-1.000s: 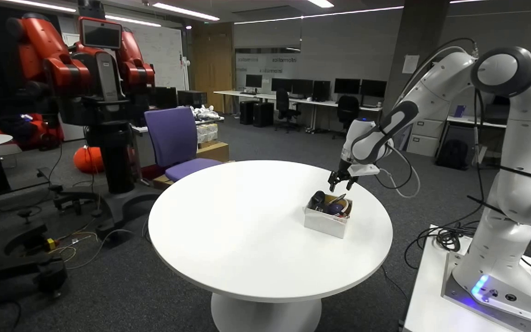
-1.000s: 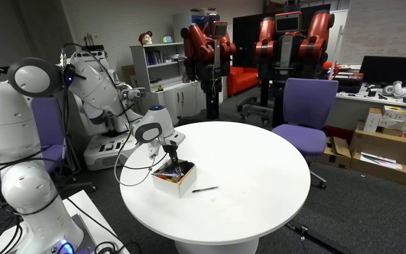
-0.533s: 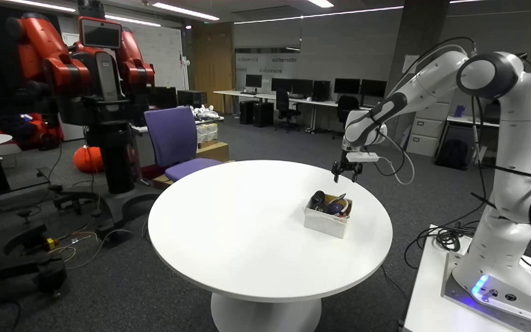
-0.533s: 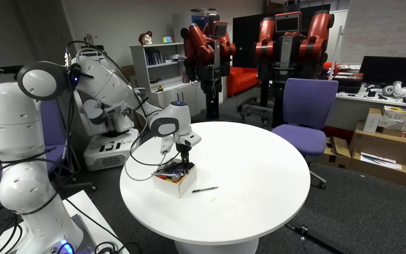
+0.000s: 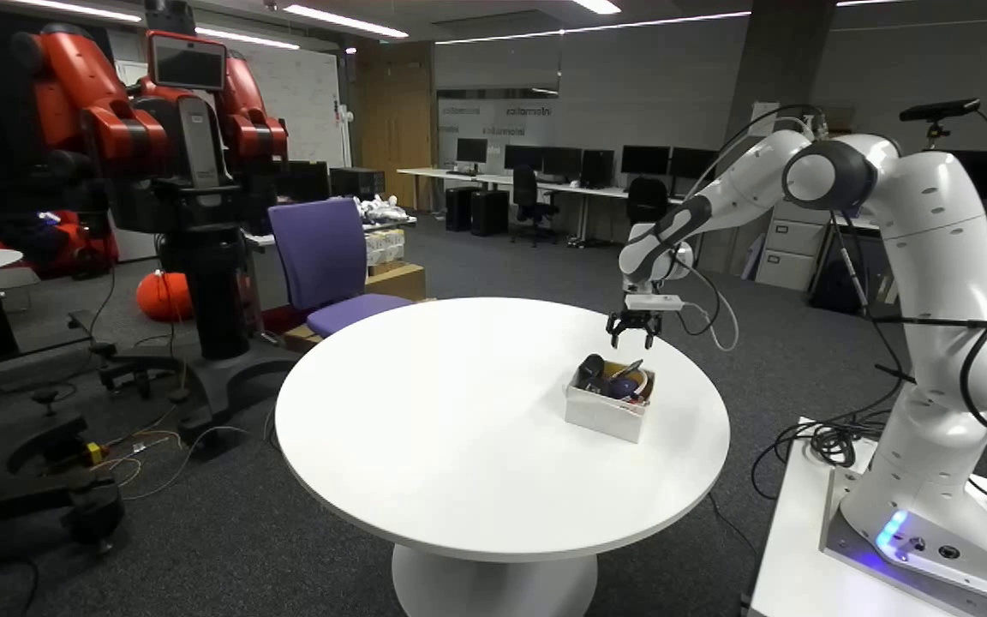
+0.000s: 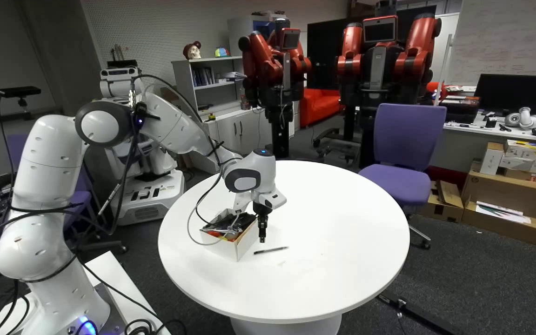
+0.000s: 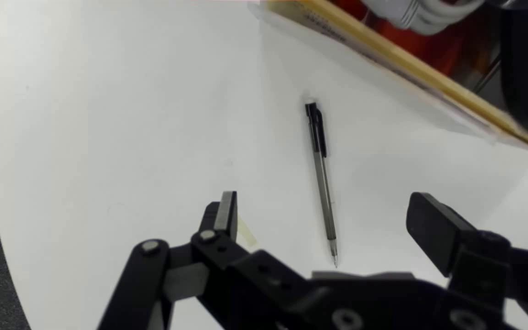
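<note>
Black tool (image 6: 262,239) now nearer the pen (image 7: 322,183)

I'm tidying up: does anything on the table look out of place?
A pen or pencil lies loose on the white table, outside the box holding other odds and ends. A yellowish patch nearby also stands out; I can't identify it.

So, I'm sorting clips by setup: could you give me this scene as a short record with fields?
Surface: round white table
Gripper: open, holding nothing, above the table
Nearest object: mechanical pencil, flat on the table, between the jaws in the wrist view
Container: open-topped white cardboard box, beside the pencil, not touching
Contents: jumble, including a black object; mostly unidentifiable
Background: purple office chair
</note>
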Motion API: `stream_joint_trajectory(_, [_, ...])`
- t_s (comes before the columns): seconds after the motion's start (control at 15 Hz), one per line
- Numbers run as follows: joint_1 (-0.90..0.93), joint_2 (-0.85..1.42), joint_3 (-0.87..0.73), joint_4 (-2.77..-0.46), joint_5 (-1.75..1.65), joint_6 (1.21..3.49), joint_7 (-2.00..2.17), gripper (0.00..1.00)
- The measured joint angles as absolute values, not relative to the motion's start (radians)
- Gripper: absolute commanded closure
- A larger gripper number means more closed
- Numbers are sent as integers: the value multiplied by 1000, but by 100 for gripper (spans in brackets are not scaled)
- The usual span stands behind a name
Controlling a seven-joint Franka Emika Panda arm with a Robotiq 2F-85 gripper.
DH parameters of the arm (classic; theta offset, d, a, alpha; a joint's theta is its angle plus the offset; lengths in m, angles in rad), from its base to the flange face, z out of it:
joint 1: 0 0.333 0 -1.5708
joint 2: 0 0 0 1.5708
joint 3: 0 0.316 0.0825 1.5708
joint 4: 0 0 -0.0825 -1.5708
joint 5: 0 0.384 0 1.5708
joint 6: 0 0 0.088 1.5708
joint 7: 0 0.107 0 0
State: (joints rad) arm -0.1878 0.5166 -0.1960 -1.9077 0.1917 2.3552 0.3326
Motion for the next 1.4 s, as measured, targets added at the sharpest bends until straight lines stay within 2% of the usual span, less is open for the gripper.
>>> stream_joint_trajectory(0.6, [-196, 694, -200, -1754, 197, 2357, 409, 0])
stream_joint_trajectory(1.4, [-162, 784, -208, -1724, 195, 2414, 430, 0])
